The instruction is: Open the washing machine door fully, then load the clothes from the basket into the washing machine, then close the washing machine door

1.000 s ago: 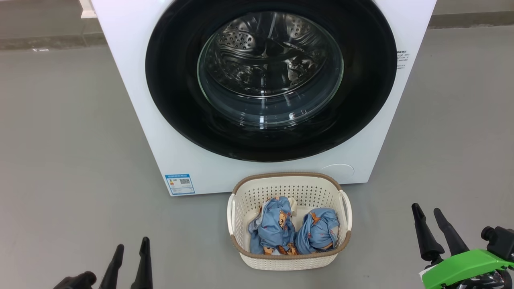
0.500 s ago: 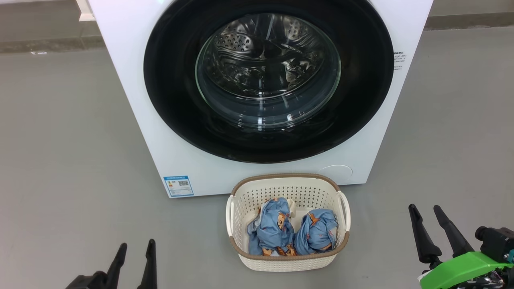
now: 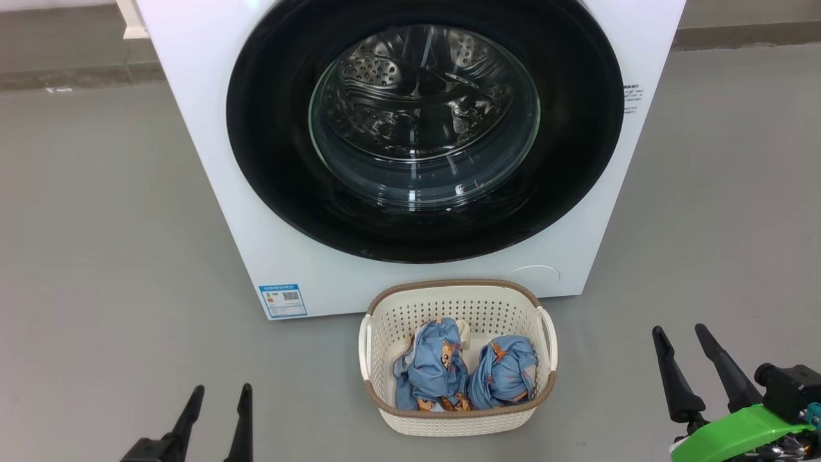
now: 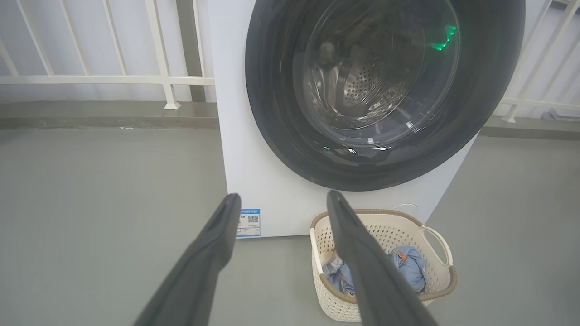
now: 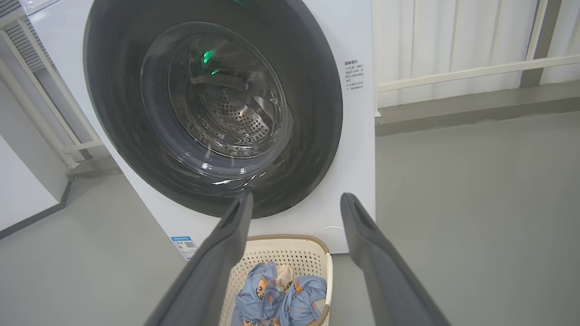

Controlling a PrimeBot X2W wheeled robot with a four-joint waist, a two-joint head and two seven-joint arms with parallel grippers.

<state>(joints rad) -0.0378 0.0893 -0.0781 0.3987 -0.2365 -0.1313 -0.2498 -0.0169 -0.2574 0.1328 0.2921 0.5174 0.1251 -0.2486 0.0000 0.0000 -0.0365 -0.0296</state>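
The door, a glossy black round with a clear glass bowl at its centre, sits shut against the washer at 12 o'clock in your head view. Through the glass you can see the steel drum. Below the door, at 6 o'clock, the basket stands on the grey floor, just in front of the washer's base. The clothes, two blue printed bundles, lie side by side inside it, touching each other. A blue sticker marks the washer's lower corner, at 7 o'clock from the door. Your left gripper shows at 7 o'clock of the view, fingers spread and holding nothing. Your right gripper shows at 4 o'clock, also spread and empty, well apart from the basket. In the left wrist view, a white railing runs behind the washer.
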